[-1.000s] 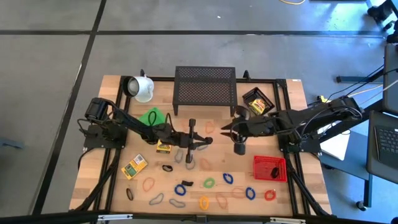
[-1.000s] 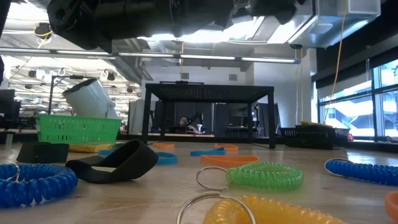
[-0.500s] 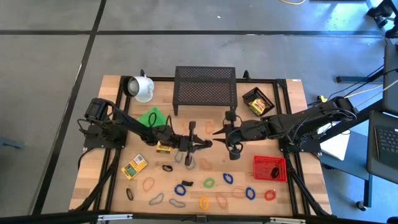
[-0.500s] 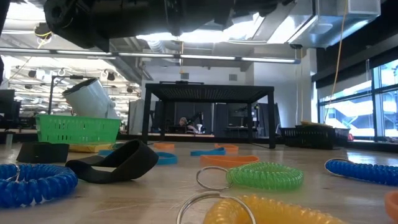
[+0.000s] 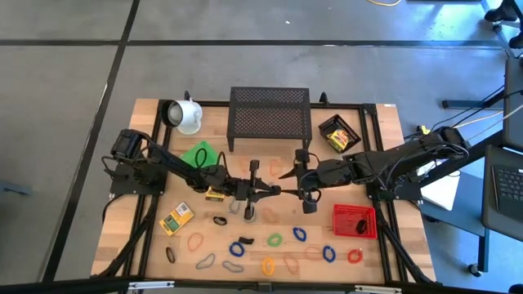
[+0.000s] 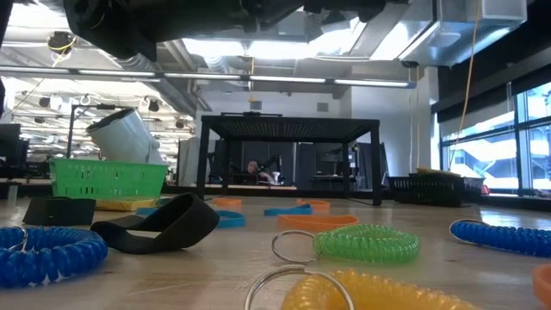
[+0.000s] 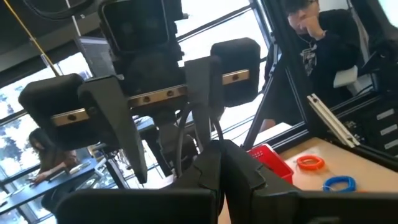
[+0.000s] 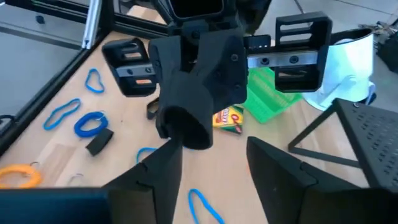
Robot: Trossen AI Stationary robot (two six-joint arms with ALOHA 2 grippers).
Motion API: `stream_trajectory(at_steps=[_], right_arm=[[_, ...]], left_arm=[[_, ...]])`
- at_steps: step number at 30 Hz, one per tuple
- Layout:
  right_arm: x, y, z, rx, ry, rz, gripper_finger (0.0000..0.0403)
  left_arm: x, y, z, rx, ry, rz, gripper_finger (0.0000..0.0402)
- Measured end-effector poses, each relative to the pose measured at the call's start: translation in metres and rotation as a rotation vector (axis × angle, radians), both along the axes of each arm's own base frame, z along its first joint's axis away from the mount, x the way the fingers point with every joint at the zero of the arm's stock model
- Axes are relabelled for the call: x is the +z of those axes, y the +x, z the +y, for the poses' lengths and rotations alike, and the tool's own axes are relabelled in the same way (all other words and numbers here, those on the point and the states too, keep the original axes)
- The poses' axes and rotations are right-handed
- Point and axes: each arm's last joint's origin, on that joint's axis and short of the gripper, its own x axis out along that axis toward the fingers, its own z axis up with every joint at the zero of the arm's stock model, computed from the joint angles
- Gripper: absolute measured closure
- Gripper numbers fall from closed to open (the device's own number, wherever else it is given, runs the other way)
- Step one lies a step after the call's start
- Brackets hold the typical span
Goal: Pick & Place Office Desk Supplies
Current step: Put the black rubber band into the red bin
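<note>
Over the middle of the table my two grippers meet tip to tip. My left gripper is shut on a black strap loop that sticks out ahead of its tips. My right gripper is open, with one finger's tip at that loop and the other finger off to its side; I cannot tell whether they touch it. Coloured loops, such as a blue loop and a green loop, lie flat on the near half of the table. Two yellow boxes lie flat at the left. My left gripper pinches one end of the black strap loop between its two shut fingers. The fingers lie about level and point toward the table's right. The loop's free, rounded end juts out toward my right gripper, clear of the table.
A black mesh shelf stands at the far middle and a white mug lies at the far left. A green basket is at the left, a red basket at the right, and a black tray at the far right.
My right gripper has gone toward the table's left edge, up to the tips of my left gripper, and its fingers have opened wider at the black loop.
</note>
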Motion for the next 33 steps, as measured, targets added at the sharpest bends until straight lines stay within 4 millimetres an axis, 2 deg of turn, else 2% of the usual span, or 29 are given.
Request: stream_trajectory(at_steps=[9, 14, 23, 33], right_arm=[[0.001, -0.003, 0.009, 0.031, 0.003, -0.013, 0.0207], [0.005, -0.001, 0.009, -0.024, 0.042, -0.052, 0.0207], [0.006, -0.001, 0.012, 0.027, 0.158, -0.043, 0.0207], [0.010, 0.000, 0.012, 0.027, 0.176, -0.079, 0.0207]], left_arm=[[-0.001, 0.000, -0.001, -0.004, 0.002, 0.008, 0.0398], [-0.002, 0.000, -0.004, -0.082, 0.019, 0.023, 0.0398], [-0.002, 0.000, -0.002, -0.024, 0.034, 0.017, 0.0398], [0.000, 0.000, -0.003, -0.047, 0.033, -0.007, 0.0398]])
